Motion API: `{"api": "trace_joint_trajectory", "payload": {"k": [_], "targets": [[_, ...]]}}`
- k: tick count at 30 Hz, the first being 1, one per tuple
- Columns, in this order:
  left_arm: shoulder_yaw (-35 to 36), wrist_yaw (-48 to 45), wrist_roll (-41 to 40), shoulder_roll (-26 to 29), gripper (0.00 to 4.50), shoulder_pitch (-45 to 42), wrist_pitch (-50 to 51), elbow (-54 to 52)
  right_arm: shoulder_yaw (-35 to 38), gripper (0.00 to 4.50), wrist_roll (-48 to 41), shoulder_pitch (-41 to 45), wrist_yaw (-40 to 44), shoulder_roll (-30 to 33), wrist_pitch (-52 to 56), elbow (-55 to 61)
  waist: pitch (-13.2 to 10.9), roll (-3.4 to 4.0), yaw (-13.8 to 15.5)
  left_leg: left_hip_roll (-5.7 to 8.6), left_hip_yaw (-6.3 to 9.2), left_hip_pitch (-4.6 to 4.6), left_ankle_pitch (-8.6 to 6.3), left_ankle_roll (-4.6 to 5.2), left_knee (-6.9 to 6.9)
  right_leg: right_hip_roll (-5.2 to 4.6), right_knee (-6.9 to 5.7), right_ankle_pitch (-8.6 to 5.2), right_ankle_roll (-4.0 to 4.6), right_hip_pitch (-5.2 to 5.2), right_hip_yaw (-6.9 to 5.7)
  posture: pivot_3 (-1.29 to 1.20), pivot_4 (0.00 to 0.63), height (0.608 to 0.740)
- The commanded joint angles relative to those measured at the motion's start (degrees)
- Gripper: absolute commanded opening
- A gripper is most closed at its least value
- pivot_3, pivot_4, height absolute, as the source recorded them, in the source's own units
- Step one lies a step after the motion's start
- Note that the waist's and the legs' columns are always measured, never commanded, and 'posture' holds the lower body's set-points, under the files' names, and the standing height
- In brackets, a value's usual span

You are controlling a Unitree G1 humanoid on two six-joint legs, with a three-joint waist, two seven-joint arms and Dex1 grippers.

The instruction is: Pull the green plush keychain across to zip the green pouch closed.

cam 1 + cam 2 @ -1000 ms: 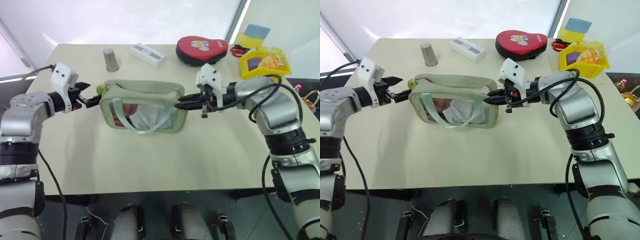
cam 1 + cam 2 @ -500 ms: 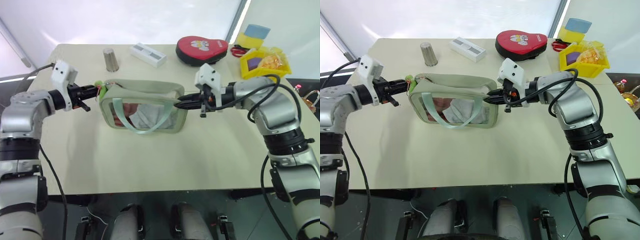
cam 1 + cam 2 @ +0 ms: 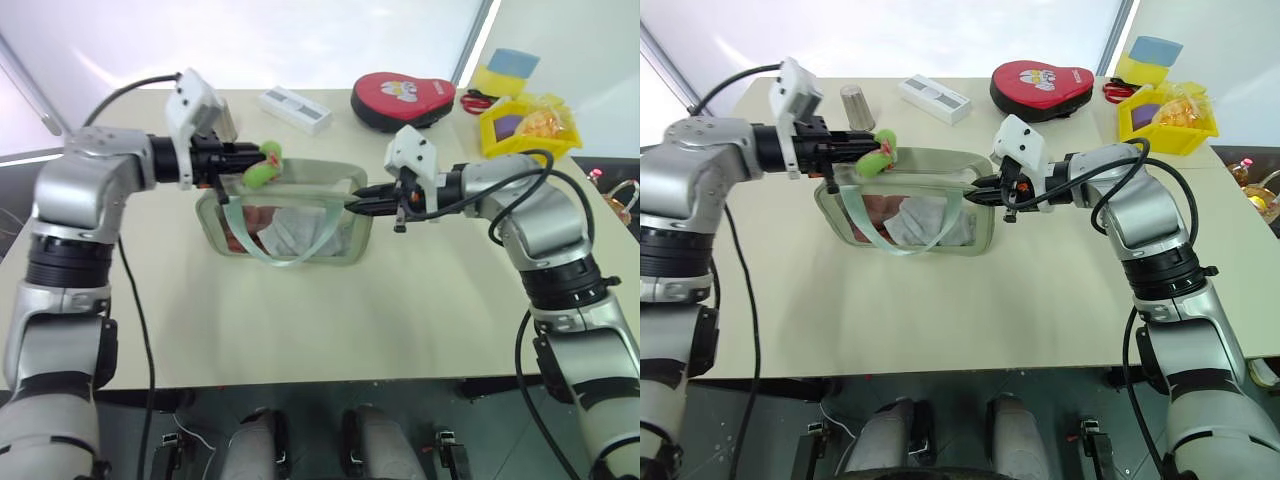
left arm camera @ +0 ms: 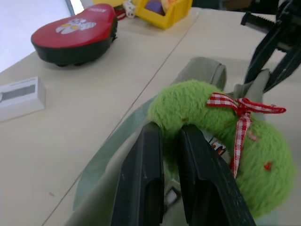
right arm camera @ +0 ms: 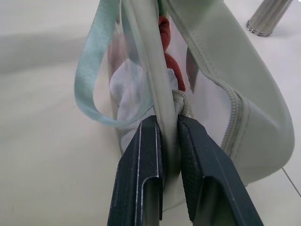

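Gripping the green plush keychain [image 3: 260, 165], the left gripper [image 3: 243, 158] now holds its black fingers [image 4: 143, 179] nearly together around the charm's base, where a second ago they stood wide apart just short of it, off the pouch's end. Since then that gripper has closed on the charm and carried it up and inward along the top of the green pouch [image 3: 290, 215], so the charm now sits above the near part of the zipper line rather than beyond the corner. The right gripper [image 3: 352, 204] has kept its place, pinched on the pouch's far end seam [image 5: 165, 108] and bracing it above the bench [image 3: 330, 320]. By my reading the zip pull has just begun; most of the opening ahead of the left gripper still looks unclosed.
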State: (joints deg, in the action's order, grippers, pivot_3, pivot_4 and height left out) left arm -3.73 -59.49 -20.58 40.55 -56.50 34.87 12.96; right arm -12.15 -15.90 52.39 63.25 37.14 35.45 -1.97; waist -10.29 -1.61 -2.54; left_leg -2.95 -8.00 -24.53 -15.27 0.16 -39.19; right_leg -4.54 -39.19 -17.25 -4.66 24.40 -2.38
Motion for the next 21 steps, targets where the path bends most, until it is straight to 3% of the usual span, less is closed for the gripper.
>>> {"api": "trace_joint_trajectory", "payload": {"k": [1,6,9,13,17,21], "targets": [[1.9,0.0,1.1,1.0,1.88,-2.8,-2.4,1.2,1.6,0.57,0.1,0.5,-0.4,0.4,-1.1,1.0,0.0,0.0,0.1,0.0,0.0,0.0,0.0,0.0,0.01,0.0,0.0,0.0,0.0,0.01,0.0,0.0,0.15,0.74],[3.9,-3.2,0.4,7.0,4.46,-3.8,0.2,-1.3,1.7,0.57,0.3,0.7,-0.7,0.3,-1.5,0.2,0.0,0.0,0.1,0.01,-0.01,-0.01,0.0,0.0,0.01,-0.04,0.01,0.0,0.0,0.01,0.0,0.0,0.15,0.74],[4.6,-7.0,1.6,14.6,4.46,-0.7,-0.8,-3.4,1.6,0.57,0.4,0.8,-0.4,0.4,-2.3,-0.6,0.0,0.02,-0.1,0.0,-0.01,-0.01,0.0,0.0,0.04,-0.01,0.01,0.0,0.0,0.04,0.01,0.0,0.15,0.74],[7.9,-8.8,-1.8,19.7,4.46,6.5,3.7,-9.6,1.5,0.57,0.6,1.1,-0.2,0.3,-3.2,-1.8,0.0,0.04,0.2,0.0,-0.01,0.0,0.0,0.0,0.03,-0.03,0.01,0.0,0.01,0.02,0.01,0.0,0.15,0.74],[10.1,-5.7,-3.6,19.0,4.46,16.8,6.3,-18.3,1.3,0.57,1.0,1.9,0.1,-0.1,-3.5,-2.6,0.0,0.01,0.5,0.02,0.02,0.02,-0.01,0.01,-0.02,-0.08,0.02,-0.01,0.01,-0.08,0.0,0.0,0.15,0.74],[9.7,1.6,-0.5,14.4,4.46,21.4,3.1,-19.2,1.3,0.57,1.0,2.0,0.3,-0.4,-3.1,-2.3,0.0,0.01,0.5,0.0,0.05,0.02,0.0,0.01,-0.01,-0.05,0.0,-0.01,0.01,-0.08,0.01,0.0,0.15,0.74]]}}
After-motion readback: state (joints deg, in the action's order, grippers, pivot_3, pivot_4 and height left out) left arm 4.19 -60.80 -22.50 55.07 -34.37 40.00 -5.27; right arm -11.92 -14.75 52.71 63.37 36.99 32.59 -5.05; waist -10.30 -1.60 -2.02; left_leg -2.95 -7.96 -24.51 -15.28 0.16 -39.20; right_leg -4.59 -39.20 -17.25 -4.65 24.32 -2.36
